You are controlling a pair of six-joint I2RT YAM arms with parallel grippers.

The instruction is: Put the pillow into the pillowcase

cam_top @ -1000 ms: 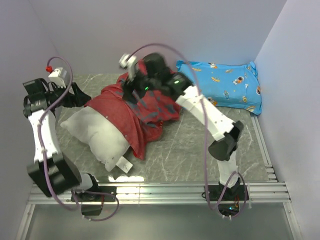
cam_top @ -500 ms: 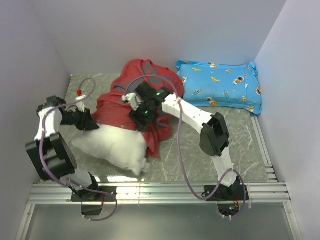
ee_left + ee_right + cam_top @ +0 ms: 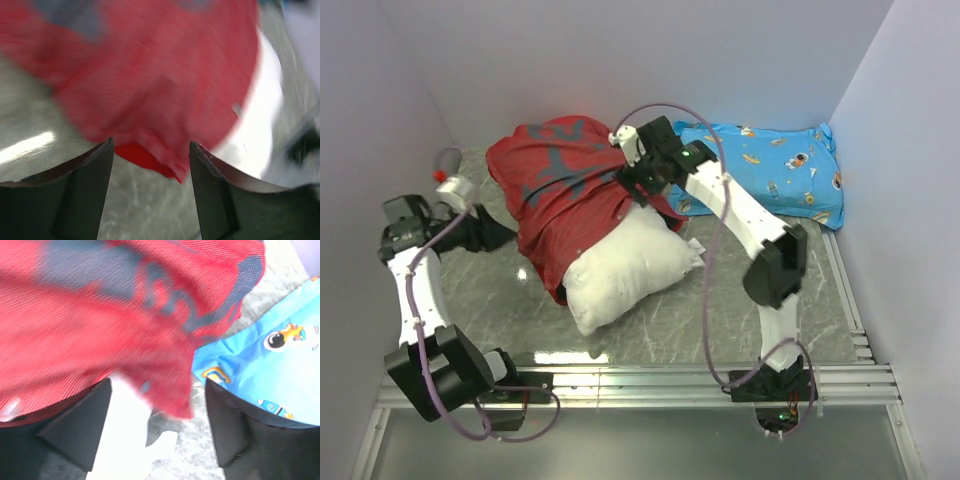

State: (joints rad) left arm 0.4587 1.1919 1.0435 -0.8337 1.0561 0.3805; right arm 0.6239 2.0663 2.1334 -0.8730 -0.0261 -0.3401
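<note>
The red pillowcase (image 3: 555,185), dull face with dark grey markings up, covers the far end of the white pillow (image 3: 632,272), whose bare end sticks out toward the front. My left gripper (image 3: 498,232) is open just left of the case; in the left wrist view (image 3: 150,146) the case's red hem (image 3: 160,160) lies ahead of its spread fingers and the pillow (image 3: 260,115) shows at the right. My right gripper (image 3: 634,186) is open at the case's right edge; in the right wrist view (image 3: 157,385) a red corner (image 3: 170,385) and the pillow (image 3: 125,435) lie between its fingers.
A blue cartoon-print pillow (image 3: 770,175) lies at the back right against the wall, right beside my right gripper, and shows in the right wrist view (image 3: 260,365). White walls close in the left, back and right. A metal rail (image 3: 640,380) runs along the front edge.
The pillow has swung right and the case's far part has shifted left, and the pillow's bare end now points to the front right. My right gripper moved right to the case's right edge. My left gripper stayed at the left.
</note>
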